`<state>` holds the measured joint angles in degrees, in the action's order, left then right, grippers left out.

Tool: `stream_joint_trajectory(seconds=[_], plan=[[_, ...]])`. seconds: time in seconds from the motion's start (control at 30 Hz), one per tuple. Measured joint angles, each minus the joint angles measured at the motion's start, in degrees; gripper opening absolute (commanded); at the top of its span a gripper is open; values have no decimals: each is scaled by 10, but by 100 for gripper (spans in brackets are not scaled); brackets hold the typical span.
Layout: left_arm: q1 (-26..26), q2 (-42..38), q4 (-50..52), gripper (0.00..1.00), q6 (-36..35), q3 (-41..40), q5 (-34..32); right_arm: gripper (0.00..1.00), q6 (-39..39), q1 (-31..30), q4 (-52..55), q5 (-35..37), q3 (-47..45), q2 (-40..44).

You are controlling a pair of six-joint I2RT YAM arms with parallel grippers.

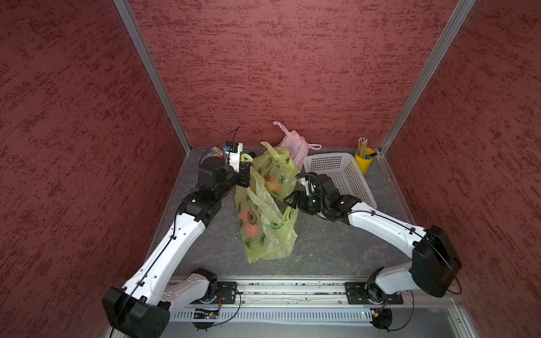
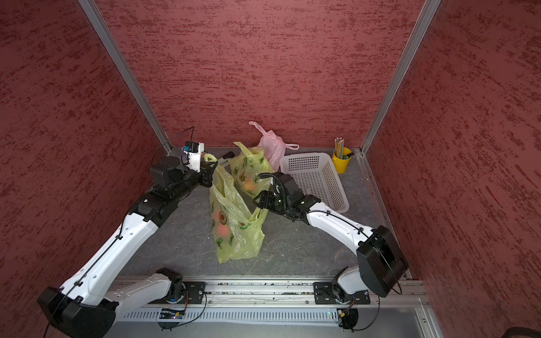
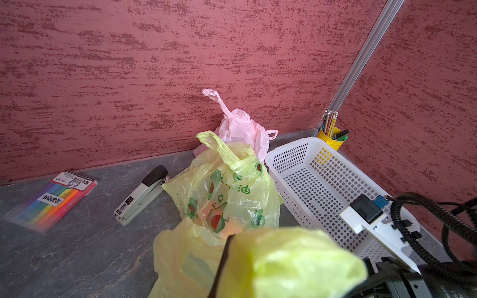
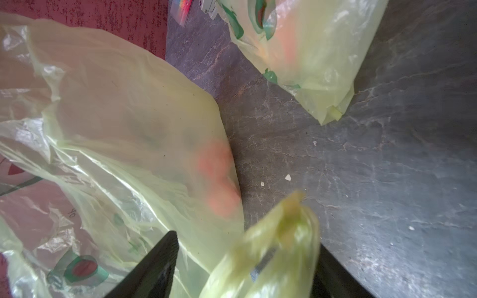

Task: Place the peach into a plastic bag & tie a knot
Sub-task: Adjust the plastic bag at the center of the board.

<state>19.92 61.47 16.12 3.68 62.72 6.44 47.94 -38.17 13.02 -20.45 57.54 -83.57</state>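
A yellow-green plastic bag printed with avocados stands mid-table, pulled up at its left handle. The peach glows orange-red through its wall, with a second orange blur just above it. My left gripper is shut on the bag's left handle; in the left wrist view the plastic hides the jaws. My right gripper is at the bag's right side, open, with the bunched right handle lying loose between its fingers.
A second avocado-print bag, knotted and holding fruit, stands just behind, with a pink bag by the back wall. A white basket and a yellow pencil cup stand at the back right. A stapler and a marker pack lie at the back left.
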Motion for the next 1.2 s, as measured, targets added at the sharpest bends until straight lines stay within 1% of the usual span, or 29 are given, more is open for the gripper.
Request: stream_joint_trajectory(seconds=[0.03,0.07,0.1,0.13,0.2,0.23,0.3,0.33,0.4,0.5,0.6,0.7,0.77,0.83,0.93,0.97,1.0,1.07,1.1,1.13,1.17,1.2], plan=[[-1,-1,1,0,0,0,1,80,-3,0,0,2,3,-5],[-2,-2,1,0,0,0,2,76,-4,0,0,2,3,-7],[-3,-3,1,0,0,0,3,68,-5,0,1,2,3,-8],[-4,-4,2,0,2,-1,4,57,-8,0,1,2,3,-8],[-4,-4,2,0,4,-2,6,30,-4,0,0,2,5,-8],[-4,-4,2,0,5,-2,7,19,-6,-1,0,1,6,-8],[-5,-4,4,0,6,-3,9,1,-7,-2,4,2,14,-7],[-6,-4,7,0,6,-3,9,0,-9,-3,12,4,26,-7],[-7,-5,18,0,6,-2,9,0,-29,-3,43,17,70,-5],[-8,-10,59,0,7,5,14,0,-82,-3,101,56,190,-4],[-8,-28,103,0,14,12,43,0,-147,0,134,94,321,-4],[-5,-58,131,0,35,5,90,0,-200,6,164,115,409,-6],[3,-85,127,0,55,-19,122,0,-231,10,177,122,435,-13],[17,-111,115,0,77,-56,150,0,-249,13,185,124,435,-24],[37,-132,85,0,115,-117,180,0,-260,14,182,119,376,-34],[39,-132,71,0,128,-136,188,4,-260,14,181,116,346,-36],[40,-131,58,0,141,-153,194,11,-259,14,182,114,318,-38],[42,-130,38,0,162,-177,203,20,-258,14,188,108,277,-43],[43,-130,30,0,170,-185,208,30,-259,14,193,104,266,-44],[44,-130,24,0,175,-187,212,44,-257,15,199,101,263,-45],[45,-130,17,0,181,-187,217,62,-260,15,200,98,264,-44],[46,-130,8,0,185,-186,221,73,-267,15,201,96,270,-41]])
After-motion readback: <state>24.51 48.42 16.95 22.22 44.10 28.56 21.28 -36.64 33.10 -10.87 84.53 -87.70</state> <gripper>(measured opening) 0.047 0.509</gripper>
